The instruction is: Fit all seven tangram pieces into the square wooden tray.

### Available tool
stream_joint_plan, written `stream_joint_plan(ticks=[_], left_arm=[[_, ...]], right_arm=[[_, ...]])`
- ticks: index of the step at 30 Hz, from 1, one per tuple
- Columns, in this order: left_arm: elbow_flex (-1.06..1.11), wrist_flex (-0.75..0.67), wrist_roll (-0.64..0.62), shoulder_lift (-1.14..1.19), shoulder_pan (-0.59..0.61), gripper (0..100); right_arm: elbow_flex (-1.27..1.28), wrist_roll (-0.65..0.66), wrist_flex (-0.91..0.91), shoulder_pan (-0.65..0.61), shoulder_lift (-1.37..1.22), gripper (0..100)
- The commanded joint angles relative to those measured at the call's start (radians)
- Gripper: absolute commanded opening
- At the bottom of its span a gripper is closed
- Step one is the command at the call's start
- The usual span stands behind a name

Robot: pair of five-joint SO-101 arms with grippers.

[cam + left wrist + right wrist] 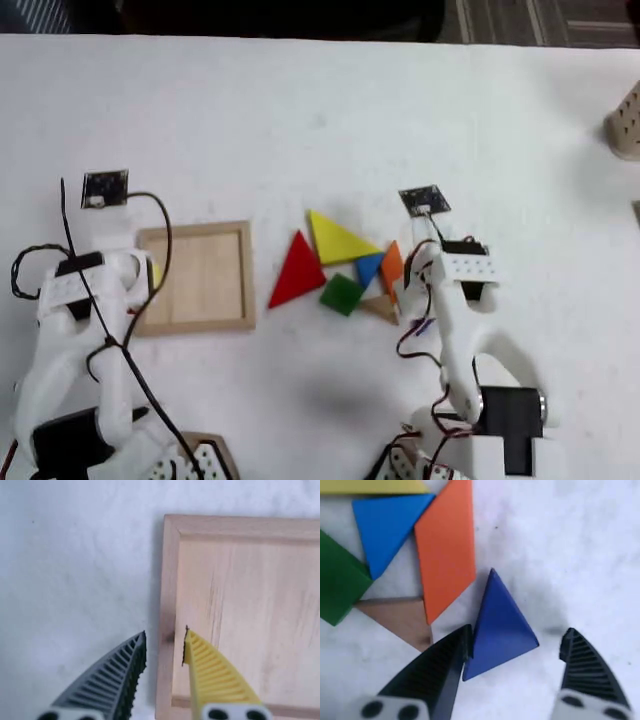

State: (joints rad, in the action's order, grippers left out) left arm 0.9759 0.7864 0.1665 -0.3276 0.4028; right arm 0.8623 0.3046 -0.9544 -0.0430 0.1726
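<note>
The square wooden tray lies at the left with nothing in it. My left gripper is open, with its grey finger outside the tray rim and its yellow finger inside. Right of the tray lie a red triangle, a yellow triangle, a blue triangle, an orange parallelogram, a green square and a tan triangle. My right gripper stands open around a dark blue triangle, one finger touching its edge.
A pegged wooden object sits at the table's far right edge. Cables from the left arm hang over the tray's near-left corner. White table stretches behind the pieces.
</note>
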Motion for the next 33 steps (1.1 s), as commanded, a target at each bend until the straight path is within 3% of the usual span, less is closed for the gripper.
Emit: stream_joint_plan(ticks=[1, 17, 33], left_arm=[[-0.005, -0.029, 0.008, -0.042, -0.01, 15], [-0.005, -0.029, 0.008, -0.042, -0.01, 15], [-0.005, -0.029, 0.008, -0.042, -0.01, 15]], right_arm=[[-0.052, -0.009, -0.041, -0.002, -0.033, 31.1], [-0.072, -0.037, -0.039, -0.001, -0.067, 16.0], [-0.098, -0.037, -0.044, 0.005, -0.067, 15.7]])
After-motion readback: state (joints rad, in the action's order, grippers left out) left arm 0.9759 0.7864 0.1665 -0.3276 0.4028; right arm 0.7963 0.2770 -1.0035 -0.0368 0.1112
